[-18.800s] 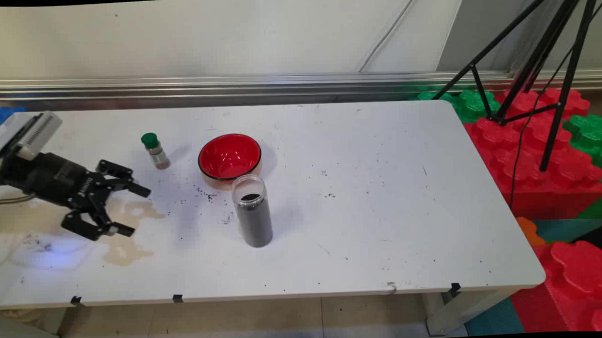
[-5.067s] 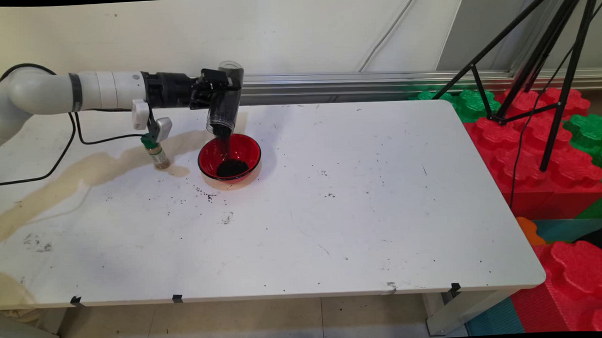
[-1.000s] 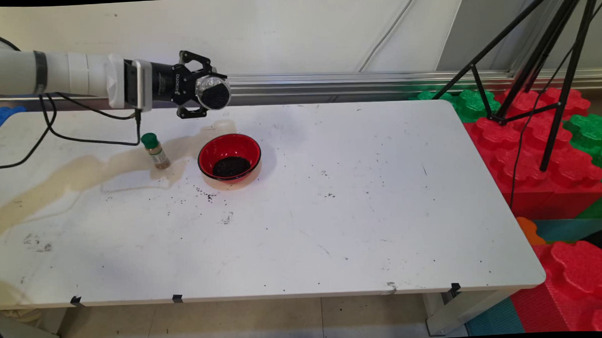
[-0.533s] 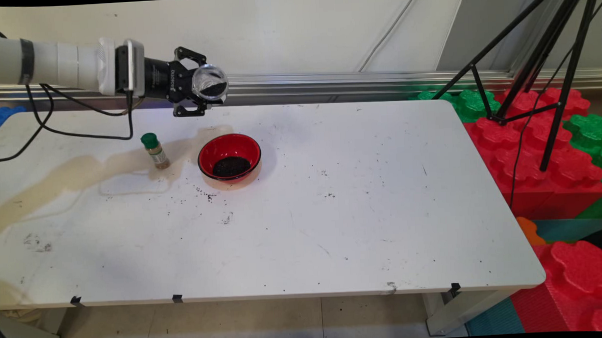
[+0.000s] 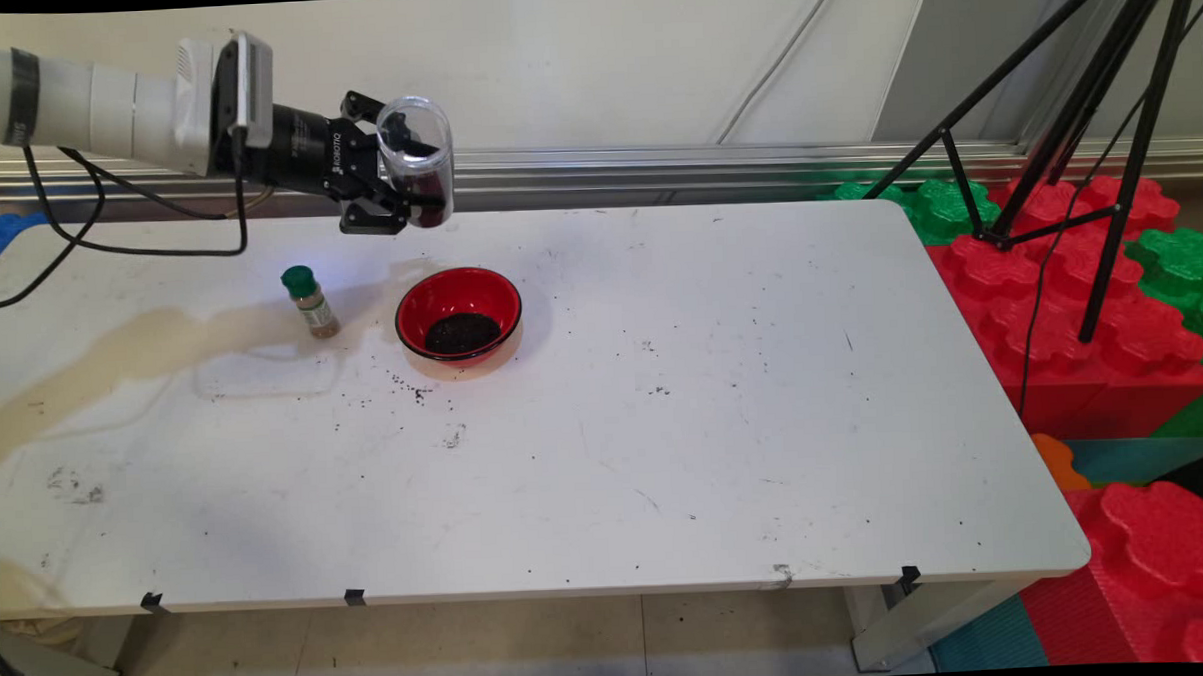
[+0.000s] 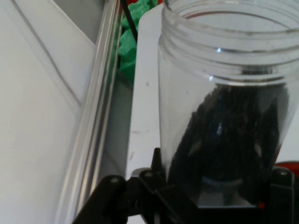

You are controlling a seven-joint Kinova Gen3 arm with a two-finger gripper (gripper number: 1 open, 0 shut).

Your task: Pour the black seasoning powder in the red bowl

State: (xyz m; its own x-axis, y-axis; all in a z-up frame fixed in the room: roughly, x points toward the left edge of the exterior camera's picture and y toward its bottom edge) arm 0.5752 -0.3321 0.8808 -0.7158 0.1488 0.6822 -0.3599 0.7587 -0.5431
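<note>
While the white table (image 5: 665, 426) carries a tan stain along its left part and scattered dark specks, the arm reaches in from the upper left and holds its load high above the far edge. Compared with half a second earlier, when the jar's mouth faced the camera, the clear jar (image 5: 418, 174) has now been rotated nearly upright, mouth at the top, with the remaining dark granules settled toward its base; a few seconds before that it was tipped mouth-down over the red bowl (image 5: 459, 313). Pouring has therefore ended, and the bowl, standing below and slightly right of the jar, holds a dark heap at its centre. The gripper (image 5: 396, 190) has its jaws closed against the jar's lower body; in the hand view the jar (image 6: 226, 107) fills the frame above the black linkage. The green-capped spice bottle (image 5: 310, 302) stands upright left of the bowl, well apart from the gripper.
</note>
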